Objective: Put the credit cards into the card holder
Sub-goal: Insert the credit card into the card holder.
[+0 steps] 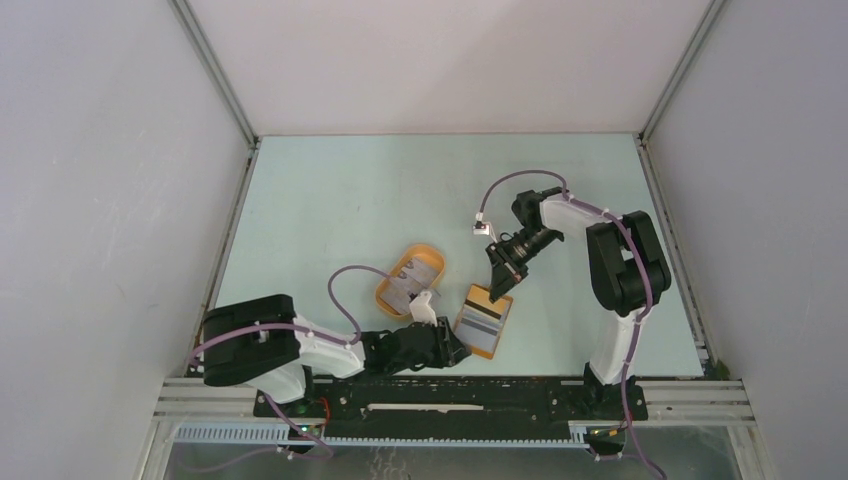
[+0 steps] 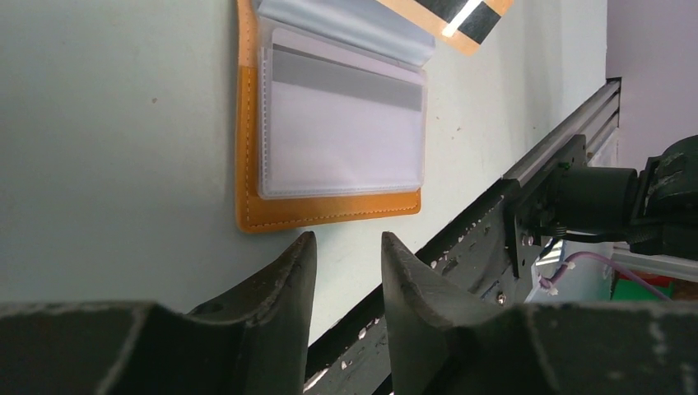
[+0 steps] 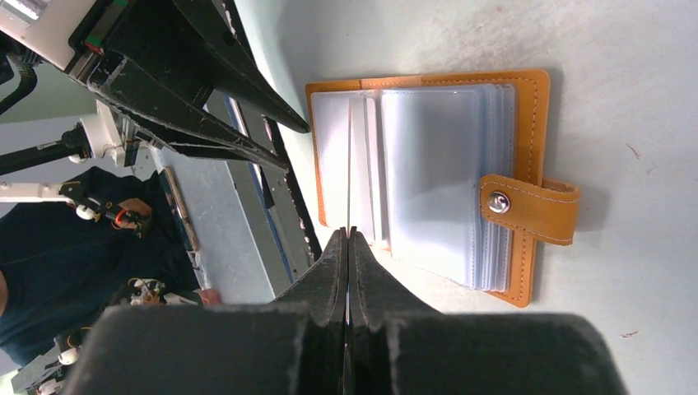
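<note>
Orange card holder open flat, clear sleeves up; pale credit cards nearby.

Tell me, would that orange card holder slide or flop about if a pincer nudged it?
It would probably slide easily: the card holder lies flat on the smooth table and looks thin and light. Its clear sleeves likely flop; one curls upward in the left wrist view. The stitched orange cover seems stiffer, since it lies flat.
</note>
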Robot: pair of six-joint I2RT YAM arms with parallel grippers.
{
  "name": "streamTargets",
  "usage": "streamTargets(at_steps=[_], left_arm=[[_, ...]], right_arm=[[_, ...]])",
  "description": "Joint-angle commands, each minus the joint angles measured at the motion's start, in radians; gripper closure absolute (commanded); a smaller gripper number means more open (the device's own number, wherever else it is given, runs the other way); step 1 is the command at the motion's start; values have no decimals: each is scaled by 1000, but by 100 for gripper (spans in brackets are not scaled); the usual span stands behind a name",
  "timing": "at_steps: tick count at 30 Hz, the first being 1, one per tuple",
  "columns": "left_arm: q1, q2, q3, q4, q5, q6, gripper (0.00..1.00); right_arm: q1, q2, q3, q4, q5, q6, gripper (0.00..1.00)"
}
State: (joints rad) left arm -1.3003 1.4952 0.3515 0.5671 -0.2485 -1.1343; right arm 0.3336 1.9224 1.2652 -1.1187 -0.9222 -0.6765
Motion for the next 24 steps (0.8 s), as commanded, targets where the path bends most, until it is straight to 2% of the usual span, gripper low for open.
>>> streamTargets(at_steps=[1,6,16,24], left_arm=[[1,25,-19,8,-19,-27,58],[53,35,-23,11,-17,-9,58],[201,138,33,100,88,87,58],[238,70,11,98,83,166,58]], right_arm=[[-5,-24,18,-5,-13,-12,100],[-7,-34,13,10,-4,5,100],[-51,-63,-35,98,17,85,100],[-102,-110,-96,233,64,224,100]])
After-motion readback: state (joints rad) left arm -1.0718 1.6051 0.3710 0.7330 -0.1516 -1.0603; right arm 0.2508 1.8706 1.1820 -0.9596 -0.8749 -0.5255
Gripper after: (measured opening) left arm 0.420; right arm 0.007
